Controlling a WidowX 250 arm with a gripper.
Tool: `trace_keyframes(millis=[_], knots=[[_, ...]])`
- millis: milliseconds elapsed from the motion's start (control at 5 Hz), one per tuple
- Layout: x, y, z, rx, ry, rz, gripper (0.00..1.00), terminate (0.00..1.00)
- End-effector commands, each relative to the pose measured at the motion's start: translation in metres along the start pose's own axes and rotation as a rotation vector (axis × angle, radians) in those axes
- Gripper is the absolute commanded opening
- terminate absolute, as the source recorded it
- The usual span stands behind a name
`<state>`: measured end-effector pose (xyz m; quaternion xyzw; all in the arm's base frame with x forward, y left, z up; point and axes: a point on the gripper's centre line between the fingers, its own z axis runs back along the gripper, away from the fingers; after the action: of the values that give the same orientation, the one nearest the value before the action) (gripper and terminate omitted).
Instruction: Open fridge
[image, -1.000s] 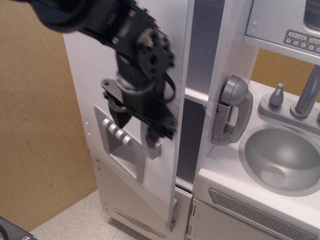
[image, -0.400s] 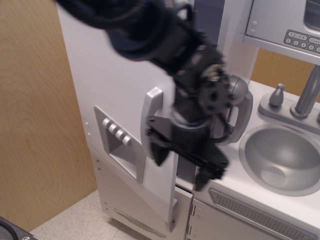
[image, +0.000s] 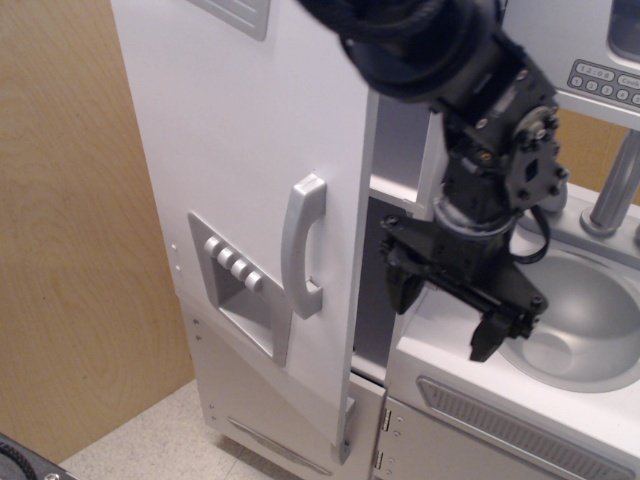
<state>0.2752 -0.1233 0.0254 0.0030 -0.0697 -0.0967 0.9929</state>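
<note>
The fridge (image: 230, 150) is a tall white toy-kitchen cabinet at the left. Its large white door stands partly open, swung out toward me, with a dark gap (image: 385, 200) along its right edge where a white shelf shows. The curved silver handle (image: 303, 245) and the grey dispenser panel (image: 240, 290) with its buttons are on the door front. My black gripper (image: 445, 315) hangs to the right of the door edge, over the counter rim by the sink. Its fingers (image: 402, 285) are spread apart and hold nothing. It is clear of the handle.
A round grey sink (image: 580, 315) with a silver faucet (image: 620, 185) sits at the right. A grey cabinet with a keypad (image: 605, 80) is at the top right. A smaller lower door (image: 270, 420) is below the fridge door. A wooden wall (image: 70, 250) is at the left.
My gripper has moved from the door front by the handle rightward past the door's edge to above the counter. The door stays ajar at about the same angle.
</note>
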Motion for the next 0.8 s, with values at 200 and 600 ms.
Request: trace_keyframes(millis=[200, 600], knots=[[0.037, 0.035, 0.031, 0.055, -0.083, 0.055, 1.00, 0.00], [0.011, 0.057, 0.043, 0.029, -0.062, 0.081, 1.00, 0.00]])
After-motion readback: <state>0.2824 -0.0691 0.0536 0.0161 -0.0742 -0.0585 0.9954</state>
